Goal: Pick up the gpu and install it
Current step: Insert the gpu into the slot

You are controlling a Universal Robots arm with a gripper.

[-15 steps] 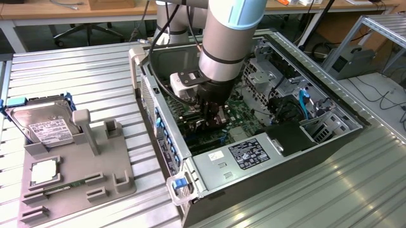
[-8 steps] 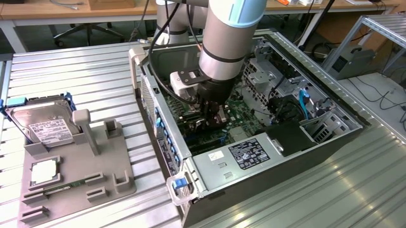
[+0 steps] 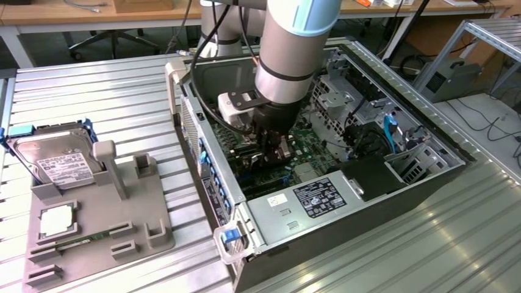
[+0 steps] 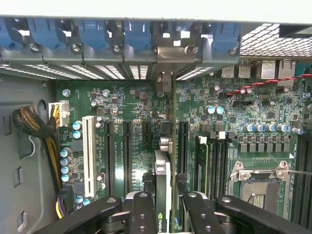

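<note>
On the exterior view's left, a grey parts holder (image 3: pixel 97 229) sits on the ribbed metal bench (image 3: pixel 89 104), near the bench's left edge. At the holder's far-left corner a silver hard drive (image 3: pixel 55 160) with a white label stands tilted in a blue-edged frame. Nearer the holder's front edge lie a square silver chip (image 3: pixel 57 220) and a slim green memory stick (image 3: pixel 77 244), each in its own recess.

At the middle of the bench lies an open computer case (image 3: pixel 318 244), side panel off, its motherboard (image 3: pixel 313 143) exposed. The robot arm (image 3: pixel 293 43) reaches down into the case, and the gripper (image 3: pixel 273 149) is low over the board.

In the wrist view, the gripper (image 4: pixel 165 207) has its two black fingers (image 4: pixel 142 214) closed on the gpu (image 4: pixel 164 195), pinching the thin card edge-on between them. The card stands upright, running from the fingers toward the case's rear wall, in line with a black expansion slot (image 4: pixel 182 141) area on the green board. Its pale metal bracket (image 4: pixel 174 54) is at the rear slot openings, beneath the row of blue retention clips (image 4: pixel 92 34). Whether the card's edge is fully seated in the slot cannot be told.

On the exterior view's right, within the case, sit a blue cable (image 3: pixel 389 134) and a black shroud (image 3: pixel 370 177).
</note>
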